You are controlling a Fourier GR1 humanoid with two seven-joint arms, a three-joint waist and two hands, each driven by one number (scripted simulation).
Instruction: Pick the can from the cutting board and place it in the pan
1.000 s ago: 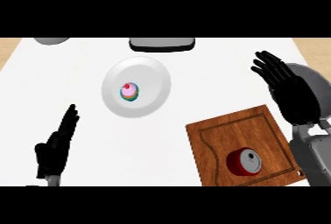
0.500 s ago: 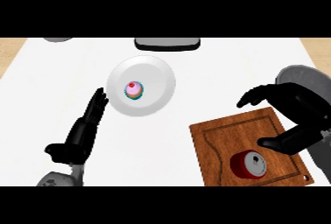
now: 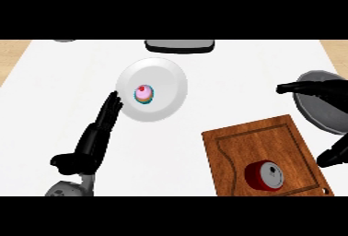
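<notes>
Head view. The can [image 3: 265, 175] stands upright on the cutting board [image 3: 262, 154], long axis vertical, silver top facing up at me, red wall showing on its left side. It sits toward the near end of the board, at the near right of the table [image 3: 61, 83]. The board is brown wood and lies slightly turned on the table.

My right hand [image 3: 325, 92] is at the right edge, above the grey pan [image 3: 326, 115], which lies just beyond the board's far right corner and is partly cut off by the edge. The fingers extend left and the thumb is spread wide, holding nothing; the hand is apart from the can.

My left hand [image 3: 95, 136] shows at the near left, fingers straight and together, pointing away from me, tips just beside the rim of a white plate [image 3: 166, 80] that carries a small pink cupcake [image 3: 143, 93].

A dark tray-like object [image 3: 180, 44] lies at the far edge.
</notes>
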